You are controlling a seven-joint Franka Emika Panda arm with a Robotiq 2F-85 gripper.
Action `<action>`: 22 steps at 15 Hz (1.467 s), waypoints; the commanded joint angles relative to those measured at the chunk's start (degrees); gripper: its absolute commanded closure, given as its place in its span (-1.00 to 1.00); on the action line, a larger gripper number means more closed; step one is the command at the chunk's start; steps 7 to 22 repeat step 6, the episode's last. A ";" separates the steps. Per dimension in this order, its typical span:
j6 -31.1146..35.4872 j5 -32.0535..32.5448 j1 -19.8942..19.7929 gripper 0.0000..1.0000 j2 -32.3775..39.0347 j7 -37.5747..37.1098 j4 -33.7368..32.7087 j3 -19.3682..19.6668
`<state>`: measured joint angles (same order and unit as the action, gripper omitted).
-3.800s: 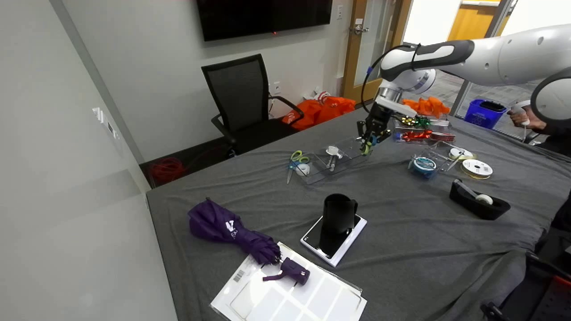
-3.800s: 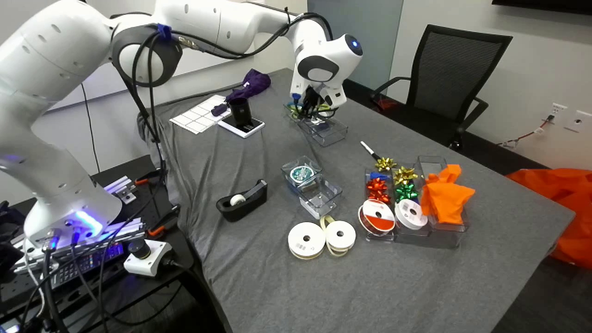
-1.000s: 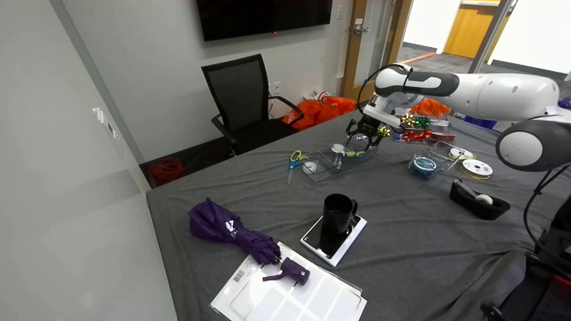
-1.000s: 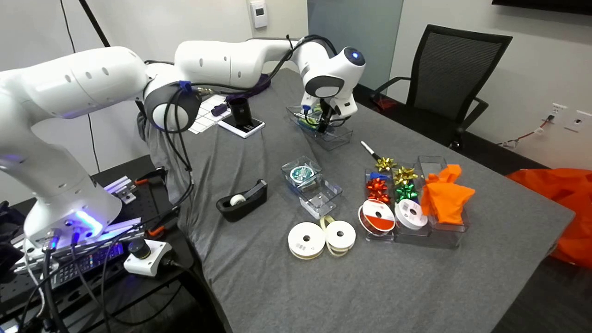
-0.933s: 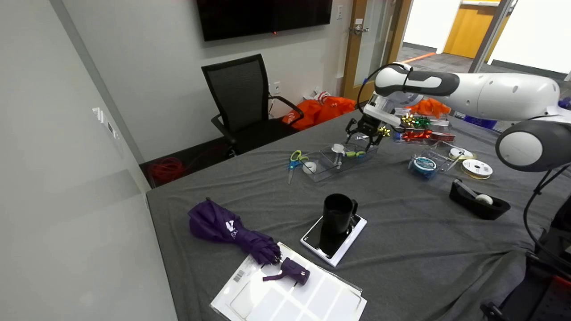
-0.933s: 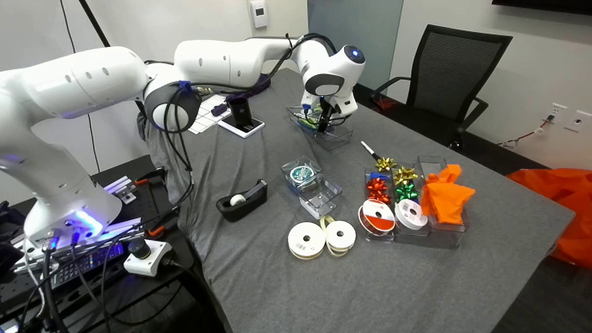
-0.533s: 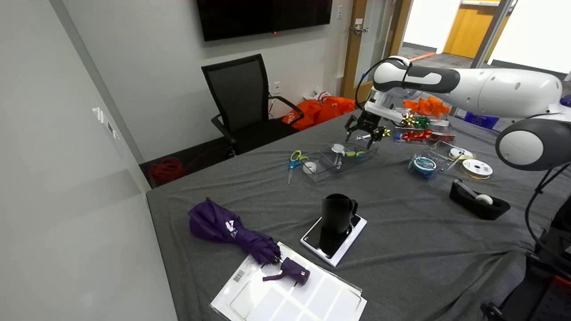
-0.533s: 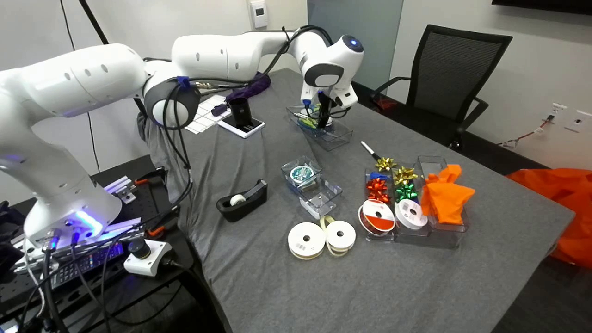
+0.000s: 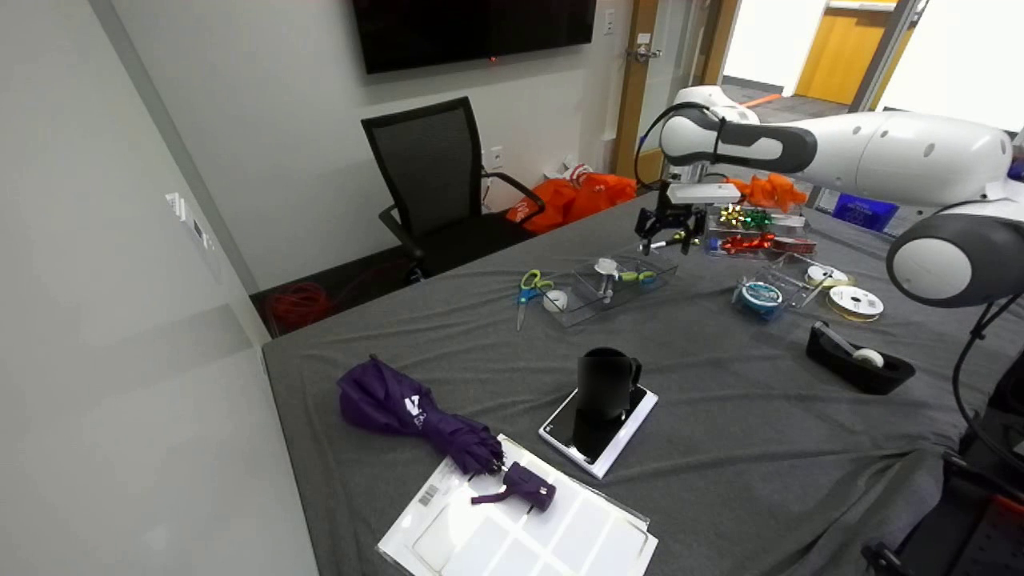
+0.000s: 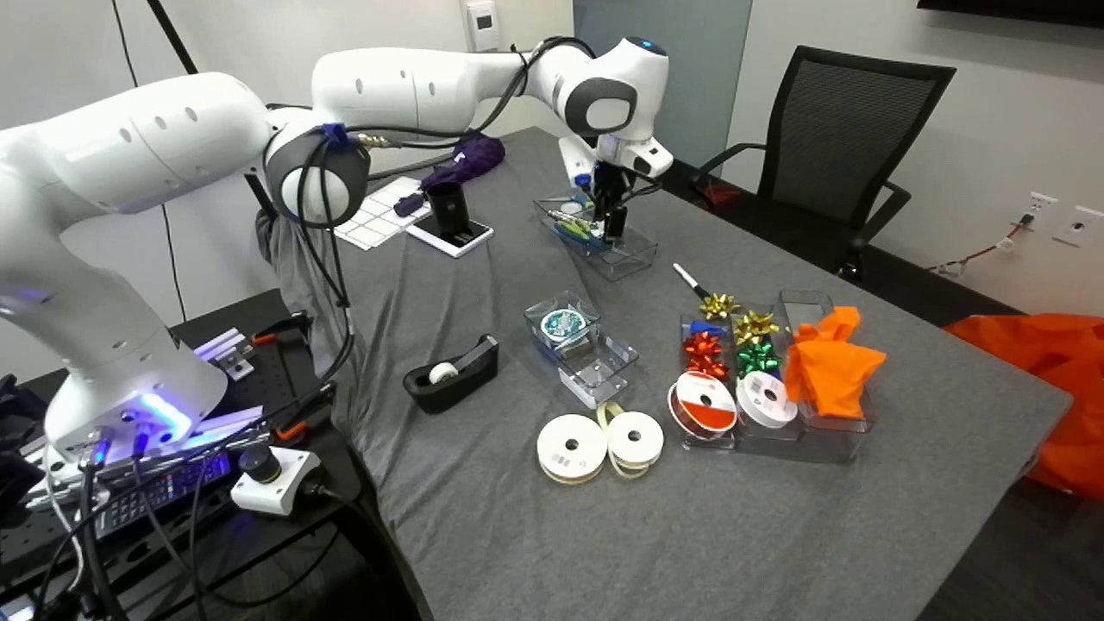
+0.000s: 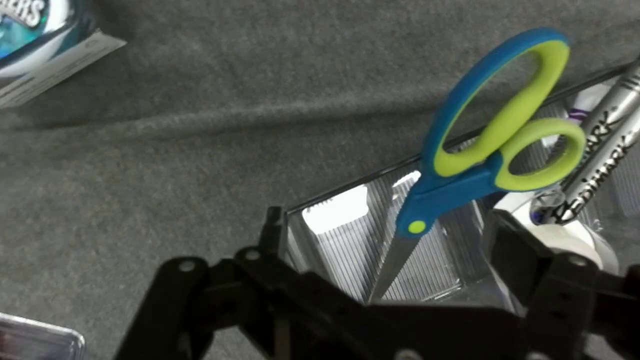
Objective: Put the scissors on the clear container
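Scissors with blue and yellow-green handles lie tilted in the end compartment of the clear container. Their blade points down into it, while the larger loop overhangs the rim. In both exterior views these scissors show in the clear container. Above that end my gripper stands open, fingers wide apart, and the scissors are not gripped. Part of the blade tip is hidden behind the gripper in the wrist view. Another pair of scissors lies on the table beside the container's far end.
Silver markers and a white tape roll share the container. A marker pen and gold bow lie near it. Elsewhere are a black mug on a tablet, a tape dispenser and ribbon spools.
Several seconds ago the gripper was at the scissors' handles. It has since opened, let them go into the container, then risen and turned. The container has shifted slightly.
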<state>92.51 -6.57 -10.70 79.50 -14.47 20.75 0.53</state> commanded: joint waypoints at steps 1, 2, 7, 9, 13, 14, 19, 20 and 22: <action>-0.13 4.76 0.69 -1.00 -1.33 8.92 0.59 1.93; 0.16 5.87 0.79 -1.00 -1.37 11.51 0.53 2.19; 1.99 8.94 0.78 -1.00 -1.06 21.27 0.37 2.53; 1.99 8.94 0.78 -1.00 -1.06 21.27 0.37 2.53; 1.99 8.94 0.78 -1.00 -1.06 21.27 0.37 2.53; 1.99 8.94 0.78 -1.00 -1.06 21.27 0.37 2.53; 1.99 8.94 0.78 -1.00 -1.06 21.27 0.37 2.53; 1.99 8.94 0.78 -1.00 -1.06 21.27 0.37 2.53; 1.99 8.94 0.78 -1.00 -1.06 21.27 0.37 2.53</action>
